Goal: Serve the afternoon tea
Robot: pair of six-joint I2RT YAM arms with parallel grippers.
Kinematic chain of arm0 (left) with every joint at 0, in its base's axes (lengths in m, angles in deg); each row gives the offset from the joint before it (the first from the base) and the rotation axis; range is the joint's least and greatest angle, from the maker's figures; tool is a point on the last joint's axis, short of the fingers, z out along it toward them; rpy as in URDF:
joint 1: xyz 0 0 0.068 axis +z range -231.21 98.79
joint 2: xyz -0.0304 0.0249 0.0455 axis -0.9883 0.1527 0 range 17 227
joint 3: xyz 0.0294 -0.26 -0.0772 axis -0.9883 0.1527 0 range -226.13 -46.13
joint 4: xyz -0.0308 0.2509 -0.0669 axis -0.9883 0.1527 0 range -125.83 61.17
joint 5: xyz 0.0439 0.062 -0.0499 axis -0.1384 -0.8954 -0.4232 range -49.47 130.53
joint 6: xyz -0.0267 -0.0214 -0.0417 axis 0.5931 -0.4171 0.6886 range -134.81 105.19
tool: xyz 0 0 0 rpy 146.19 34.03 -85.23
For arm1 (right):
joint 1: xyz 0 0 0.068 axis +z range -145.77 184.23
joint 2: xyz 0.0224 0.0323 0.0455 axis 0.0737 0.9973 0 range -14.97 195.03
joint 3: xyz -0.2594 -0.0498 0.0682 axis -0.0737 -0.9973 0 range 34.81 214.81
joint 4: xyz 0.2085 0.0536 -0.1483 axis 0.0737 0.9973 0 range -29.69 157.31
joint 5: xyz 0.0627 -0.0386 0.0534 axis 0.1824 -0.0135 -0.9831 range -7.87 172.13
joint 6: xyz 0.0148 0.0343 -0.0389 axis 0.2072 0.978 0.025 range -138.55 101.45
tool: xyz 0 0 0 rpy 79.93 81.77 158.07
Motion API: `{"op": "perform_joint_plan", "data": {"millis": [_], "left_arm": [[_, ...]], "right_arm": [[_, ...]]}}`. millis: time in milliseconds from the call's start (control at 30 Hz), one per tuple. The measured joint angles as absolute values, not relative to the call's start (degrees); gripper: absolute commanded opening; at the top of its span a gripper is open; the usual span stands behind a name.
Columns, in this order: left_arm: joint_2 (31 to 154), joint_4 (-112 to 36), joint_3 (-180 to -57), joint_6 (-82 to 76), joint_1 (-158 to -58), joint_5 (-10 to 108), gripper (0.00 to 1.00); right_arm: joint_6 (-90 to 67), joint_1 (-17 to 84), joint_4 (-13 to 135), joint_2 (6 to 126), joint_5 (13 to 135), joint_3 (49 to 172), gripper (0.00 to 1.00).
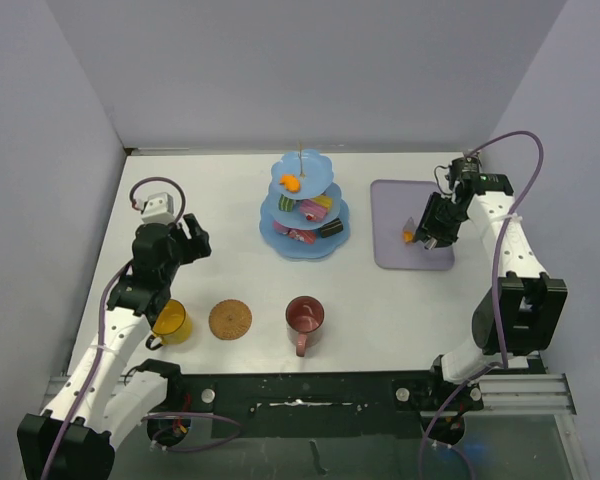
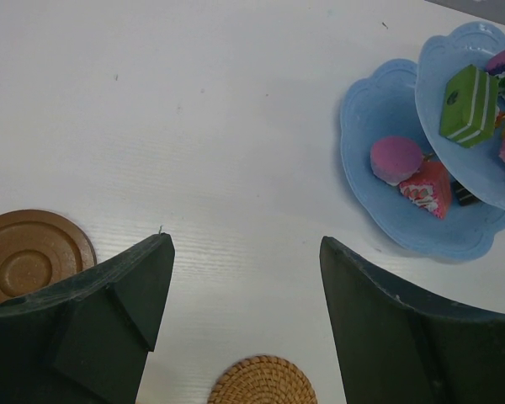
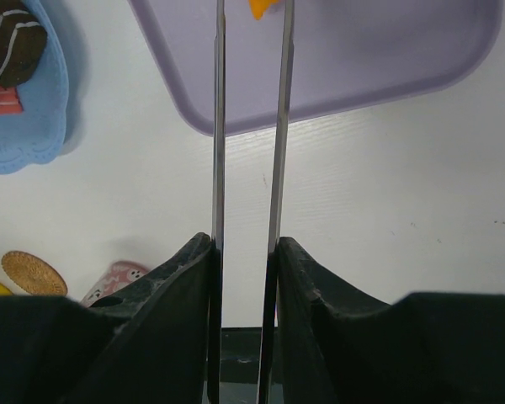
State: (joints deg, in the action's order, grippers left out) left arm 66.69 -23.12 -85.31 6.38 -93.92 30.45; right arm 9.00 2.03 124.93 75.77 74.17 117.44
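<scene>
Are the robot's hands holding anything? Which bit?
The right gripper is shut on the metal tongs, squeezing both blades far from their tips. An orange toy cake sits between the tips. The left gripper is open and empty.

You had a plain white table (image 1: pixel 230 200) with a faint wood grain, boxed in by flat lilac-grey panels: a back wall (image 1: pixel 310 70), a left wall (image 1: pixel 30 180) and a right wall (image 1: pixel 580 120). The light was soft and even, so shadows stayed mild. A dark strip (image 1: pixel 310 392) ran along the near edge, with a silver rail (image 1: pixel 530 392) at its right end.
</scene>
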Motion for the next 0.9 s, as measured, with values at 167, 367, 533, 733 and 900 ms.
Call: {"op": "perform_joint_plan", "data": {"millis": [167,367,533,733,900], "left_arm": [[66.61,-23.01,-85.31,7.06,-93.92,30.01,0.69],[64.25,-22.45,-85.27,7.06,-93.92,29.33,0.69],[61.16,-22.47,-83.72,7.08,-93.92,29.16,0.69],[56.84,-22.55,-78.73,8.02,-93.92,28.87,0.69],[51.18,-24.15,-74.19,7.26,-93.92,27.52,0.69]], "right_arm": [[9.20,2.03,124.56,74.55,73.03,117.44,0.25],[9.20,2.03,124.15,72.19,71.83,117.42,0.25],[9.15,2.03,123.97,70.22,70.84,117.29,0.25],[8.74,2.03,124.15,67.40,69.86,116.24,0.25],[7.62,2.03,124.50,66.09,69.05,115.95,0.25]]}}
